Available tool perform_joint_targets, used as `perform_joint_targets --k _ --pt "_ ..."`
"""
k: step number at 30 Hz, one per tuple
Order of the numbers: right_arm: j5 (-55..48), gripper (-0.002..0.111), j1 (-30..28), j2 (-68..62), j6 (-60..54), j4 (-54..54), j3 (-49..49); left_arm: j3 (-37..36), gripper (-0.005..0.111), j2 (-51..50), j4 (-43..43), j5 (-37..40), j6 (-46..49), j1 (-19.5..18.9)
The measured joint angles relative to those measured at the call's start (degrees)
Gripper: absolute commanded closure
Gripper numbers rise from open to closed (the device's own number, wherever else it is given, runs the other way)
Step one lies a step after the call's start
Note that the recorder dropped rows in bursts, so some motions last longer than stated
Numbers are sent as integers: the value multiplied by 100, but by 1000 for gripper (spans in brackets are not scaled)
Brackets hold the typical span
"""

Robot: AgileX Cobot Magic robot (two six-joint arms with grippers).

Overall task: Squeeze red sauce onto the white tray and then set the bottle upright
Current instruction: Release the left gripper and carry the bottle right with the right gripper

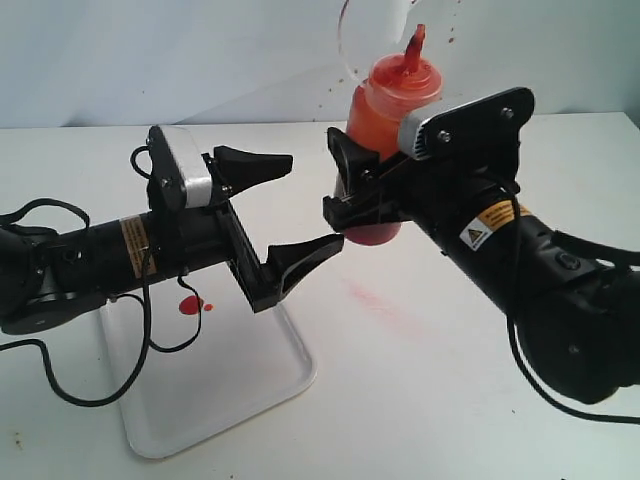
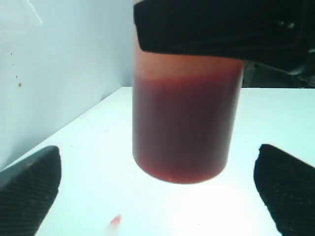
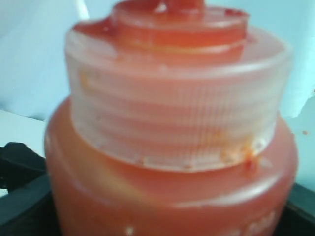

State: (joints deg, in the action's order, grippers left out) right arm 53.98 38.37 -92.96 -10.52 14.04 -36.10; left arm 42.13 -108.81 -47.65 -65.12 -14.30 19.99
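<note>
Beside the white tray (image 1: 250,392), over the table (image 1: 440,410), my right fingers (image 1: 348,166) grasp the bottle (image 1: 386,108) by its body, upright, nozzle uppermost; whether its base touches the table is unclear. My left fingers (image 1: 300,260) stand spread wide, just beside the bottle, touching nothing. Red sauce (image 1: 188,304) lies as a round blob on the tray.

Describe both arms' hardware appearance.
Left arm and right arm: black, each with a yellow label and silver-white wrist housing. Black cable loops off the left. Left gripper and right gripper: black tapered fingers, textured pads on the left.
</note>
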Motion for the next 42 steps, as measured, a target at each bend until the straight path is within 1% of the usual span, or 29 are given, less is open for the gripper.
perform_joint_targets --k 5,9,15,19,23,29,42 --pt "-27 108 -536 -137 11 -92 -21 0 2 0 165 -11 0 0" --pt "-367 108 -872 -670 116 -151 -380 0 2 0 547 -11 0 0" --pt "-525 108 -903 -1681 137 -402 -1244 0 2 0 714 -11 -11 0" --pt "-525 108 -903 -2285 137 -402 -1778 0 2 0 740 -11 -11 0" --pt "-525 108 -903 -2814 106 -402 -2190 0 2 0 952 -11 -11 0" --pt "-562 108 -903 -3109 83 -402 -2310 0 2 0 1205 -11 -11 0" --pt "-676 108 -903 -3133 83 -402 -2345 0 2 0 1209 -11 5 0"
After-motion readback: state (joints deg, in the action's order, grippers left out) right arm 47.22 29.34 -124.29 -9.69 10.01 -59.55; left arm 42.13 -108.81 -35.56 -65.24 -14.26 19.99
